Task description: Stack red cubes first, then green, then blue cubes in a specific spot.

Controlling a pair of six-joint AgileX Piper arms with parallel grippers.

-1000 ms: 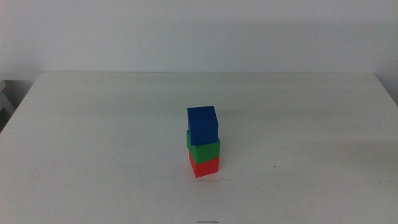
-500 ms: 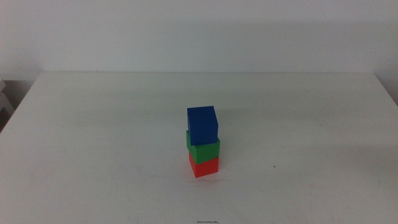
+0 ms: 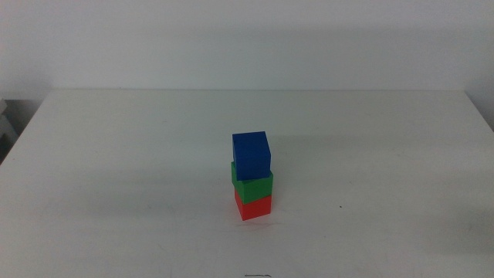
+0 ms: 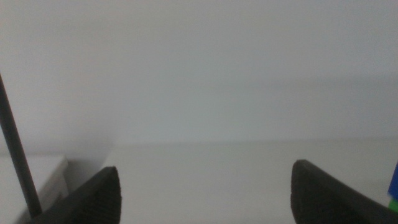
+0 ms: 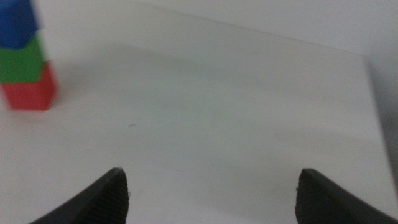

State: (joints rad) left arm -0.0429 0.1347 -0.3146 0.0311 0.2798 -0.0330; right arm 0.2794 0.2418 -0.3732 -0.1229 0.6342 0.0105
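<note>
A three-cube stack is seen whole only in the middle view, near table (image 3: 116, 154) centre: red cube (image 3: 255, 207) at the base, green cube (image 3: 252, 186) on it, blue cube (image 3: 252, 155) on top, slightly twisted and overhanging toward 11 o'clock. No arm is recorded in that view.

In the right wrist view the stack is cut off at the frame edge, the blue cube only partly shown. The right gripper (image 5: 211, 196) is held spread wide over bare table, well apart from the stack, nothing between its jaws.

The left gripper (image 4: 205, 193) is likewise spread and empty. In its view only slivers of blue and green are caught at the frame edge; the red cube is hidden. A thin dark rod (image 4: 17, 155) is seen, identity unclear.
</note>
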